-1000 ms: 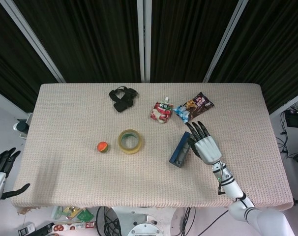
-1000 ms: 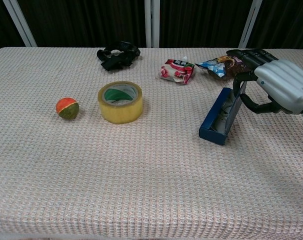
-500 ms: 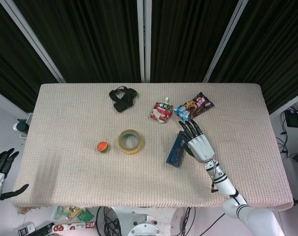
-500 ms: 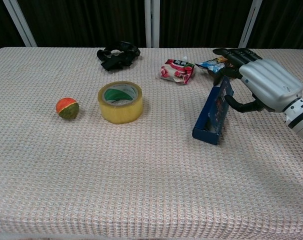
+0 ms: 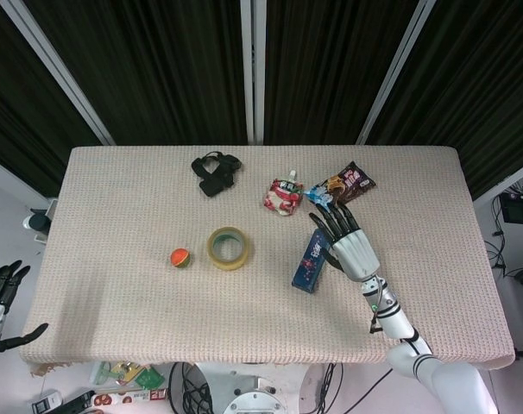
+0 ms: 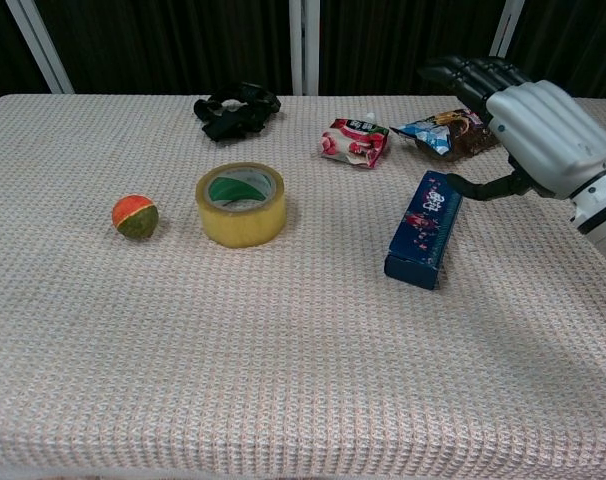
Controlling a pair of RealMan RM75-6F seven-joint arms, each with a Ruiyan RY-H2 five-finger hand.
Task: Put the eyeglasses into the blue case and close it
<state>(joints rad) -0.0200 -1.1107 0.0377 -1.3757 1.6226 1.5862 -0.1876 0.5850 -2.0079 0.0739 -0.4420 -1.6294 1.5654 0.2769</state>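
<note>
Comparing with a second ago: blue case [image 6: 424, 229] now lying flat with its printed lid down over the base, where before it stood open on edge with the lid tilted up against the right hand [image 6: 528, 115]. Looks closed, or very nearly; cannot tell from either view whether the lid has latched. Right hand now lifted off and apart from the case, fingers spread and holding nothing, thumb reaching toward the case's far end without clearly touching it. In the head view the same hand [image 5: 349, 246] hangs just beside the case [image 5: 311, 260], toward the counter's right edge. Left hand [image 5: 1, 289] off the counter's near left corner, fingers apart, empty, uninvolved.

Eyeglasses not visible anywhere on the counter; presumably already inside the case, though the closed lid hides that. Judged from this, task at or near its end, with only a firm press on the lid possibly outstanding.

Elsewhere on the counter: tape roll [image 6: 241, 204] and small ball [image 6: 135, 216] toward the middle left, black strap bundle [image 6: 236, 108] and two snack packets [image 6: 355, 141] along the far edge.
</note>
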